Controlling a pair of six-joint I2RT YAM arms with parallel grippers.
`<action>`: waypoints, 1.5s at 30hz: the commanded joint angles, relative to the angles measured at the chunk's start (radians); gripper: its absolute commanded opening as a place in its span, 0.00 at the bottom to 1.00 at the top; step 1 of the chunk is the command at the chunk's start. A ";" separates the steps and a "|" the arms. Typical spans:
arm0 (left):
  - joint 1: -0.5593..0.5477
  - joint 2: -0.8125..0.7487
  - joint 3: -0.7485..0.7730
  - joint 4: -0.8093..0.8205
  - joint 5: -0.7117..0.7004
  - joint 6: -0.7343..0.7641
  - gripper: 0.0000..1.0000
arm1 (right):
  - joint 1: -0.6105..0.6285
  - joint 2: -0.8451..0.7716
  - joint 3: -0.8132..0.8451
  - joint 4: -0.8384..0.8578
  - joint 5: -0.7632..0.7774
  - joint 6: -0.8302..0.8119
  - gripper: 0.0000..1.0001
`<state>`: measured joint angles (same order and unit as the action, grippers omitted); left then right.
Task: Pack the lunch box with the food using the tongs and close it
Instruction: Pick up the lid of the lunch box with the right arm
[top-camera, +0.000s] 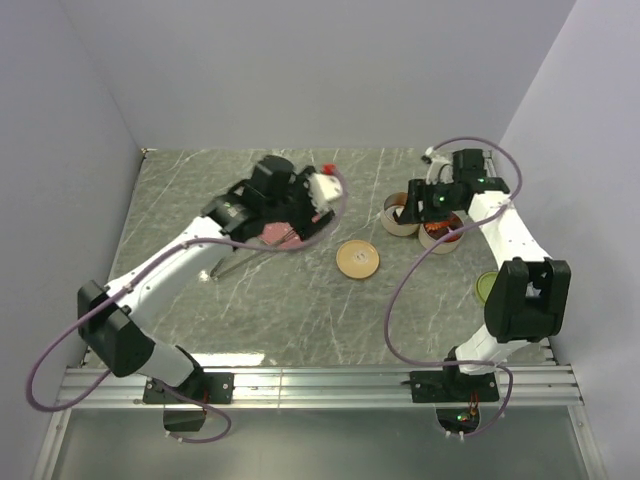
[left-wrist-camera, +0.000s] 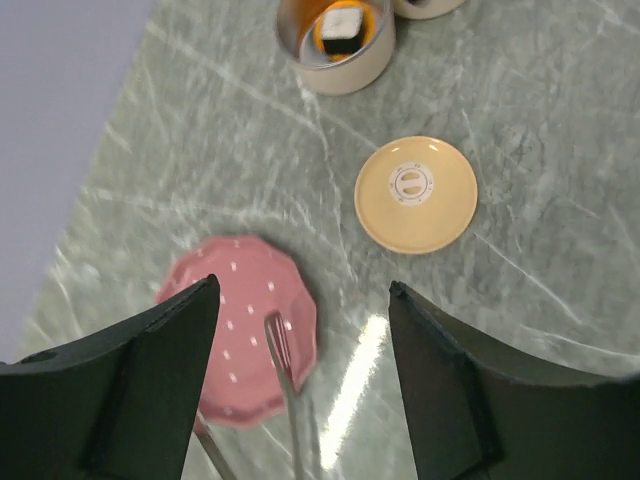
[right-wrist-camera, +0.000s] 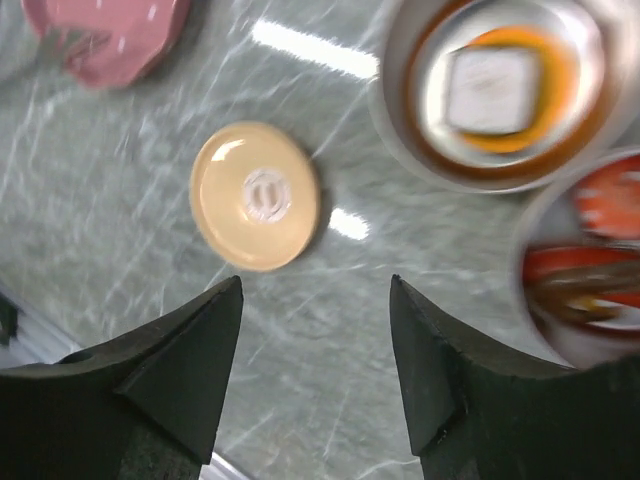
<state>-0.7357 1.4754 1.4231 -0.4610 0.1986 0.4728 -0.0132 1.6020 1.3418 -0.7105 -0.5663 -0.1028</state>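
Both sets of jaws stand apart, empty: left gripper (left-wrist-camera: 303, 300) above the tongs (left-wrist-camera: 290, 390), right gripper (right-wrist-camera: 316, 295) near the lid (right-wrist-camera: 256, 195) (lying flat). Best to pinch its rim squarely.

**Table stock, counted by kind**

- Robot arms: two, the left arm (top-camera: 170, 265) and the right arm (top-camera: 510, 235).
- Round containers: two, a cream-walled container (left-wrist-camera: 345, 75) and a second container (top-camera: 440, 247) just beside it.
- Lids: one, a cream lid (left-wrist-camera: 415, 193), which lay flat on the table.
- Plates: one pink dotted plate (left-wrist-camera: 235, 285).
- Tongs (left-wrist-camera: 283, 360): one pair.
- Dark-and-pale block (right-wrist-camera: 492, 88): one.
- Round orange piece (right-wrist-camera: 562, 90): one, under the block.
- Red-orange sausage pieces (right-wrist-camera: 612, 200): at least two were seen in the second container; blur prevented an exact count.
- Green disc (top-camera: 487, 288): one, partly hidden behind the right arm.
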 joint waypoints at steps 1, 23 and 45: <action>0.162 -0.072 -0.024 -0.059 0.314 -0.239 0.75 | 0.084 -0.044 -0.056 0.017 0.009 -0.029 0.68; 0.647 -0.371 -0.091 -0.171 0.426 -0.465 0.73 | 0.249 0.228 -0.058 0.149 0.200 0.029 0.40; 0.676 -0.369 -0.145 -0.131 0.456 -0.467 0.72 | 0.251 0.328 -0.049 0.149 0.121 0.037 0.17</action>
<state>-0.0647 1.1099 1.2800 -0.6258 0.6323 0.0143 0.2314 1.9236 1.2732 -0.5831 -0.4381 -0.0673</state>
